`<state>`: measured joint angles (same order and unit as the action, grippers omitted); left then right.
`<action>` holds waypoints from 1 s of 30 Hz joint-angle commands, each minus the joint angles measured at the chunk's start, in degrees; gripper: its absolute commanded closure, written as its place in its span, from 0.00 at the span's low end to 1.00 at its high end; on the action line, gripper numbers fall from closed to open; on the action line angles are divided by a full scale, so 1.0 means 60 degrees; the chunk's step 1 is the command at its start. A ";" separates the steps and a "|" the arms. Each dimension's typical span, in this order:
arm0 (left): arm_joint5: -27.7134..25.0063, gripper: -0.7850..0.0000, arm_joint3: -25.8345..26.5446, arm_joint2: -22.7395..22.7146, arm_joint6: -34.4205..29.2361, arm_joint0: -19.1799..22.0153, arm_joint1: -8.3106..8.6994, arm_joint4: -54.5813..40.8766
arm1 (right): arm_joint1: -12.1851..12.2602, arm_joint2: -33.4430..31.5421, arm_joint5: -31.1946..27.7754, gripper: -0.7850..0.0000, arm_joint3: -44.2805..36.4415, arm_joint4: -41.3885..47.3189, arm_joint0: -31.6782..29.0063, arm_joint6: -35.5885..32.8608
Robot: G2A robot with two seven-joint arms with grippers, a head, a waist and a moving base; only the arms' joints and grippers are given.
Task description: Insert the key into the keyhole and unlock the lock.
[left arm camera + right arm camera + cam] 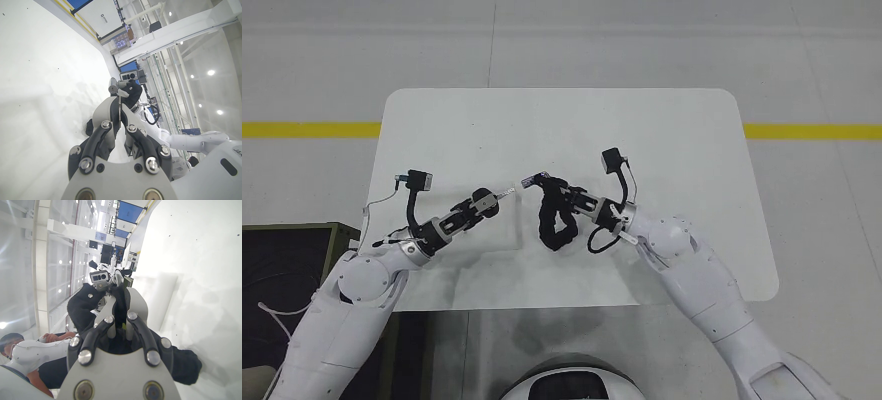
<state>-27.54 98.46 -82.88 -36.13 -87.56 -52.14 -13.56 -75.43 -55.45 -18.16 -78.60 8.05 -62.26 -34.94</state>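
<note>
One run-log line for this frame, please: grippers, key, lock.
left gripper: shut on key | right gripper: shut on lock | keyhole: facing key tip, gap between, not inserted | stage: pre-insertion

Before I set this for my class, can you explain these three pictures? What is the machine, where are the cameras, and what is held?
It is a robot with two arms above a white table. The top view looks down from above the arms; the other two come from cameras on its left and right wrists. Each arm ends in a two-fingered end effector. The left end effector pinches a small metal key. The right end effector grips a lock with a black fabric-covered loop. The key points at the keyhole but is not yet in it.
</note>
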 commanded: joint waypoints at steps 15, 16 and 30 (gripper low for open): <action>0.0416 1.00 -0.0005 -0.0004 -0.0267 0.0146 -0.0202 0.0415 | -0.0177 0.0007 -0.0001 1.00 -0.0044 -0.0460 -0.0110 -0.0124; 0.0419 1.00 0.0010 -0.0013 -0.0237 0.0128 -0.0216 0.0427 | -0.0187 -0.0011 -0.0003 1.00 -0.0043 -0.0458 -0.0113 -0.0117; 0.0423 1.00 0.0140 -0.0126 -0.0232 0.0025 -0.0372 0.0521 | -0.0271 -0.0215 -0.0075 1.00 -0.0041 -0.0461 -0.0169 -0.0444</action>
<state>-25.02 99.25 -83.57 -37.55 -87.36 -54.30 -10.61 -77.00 -56.65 -18.54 -78.92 5.23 -63.30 -37.49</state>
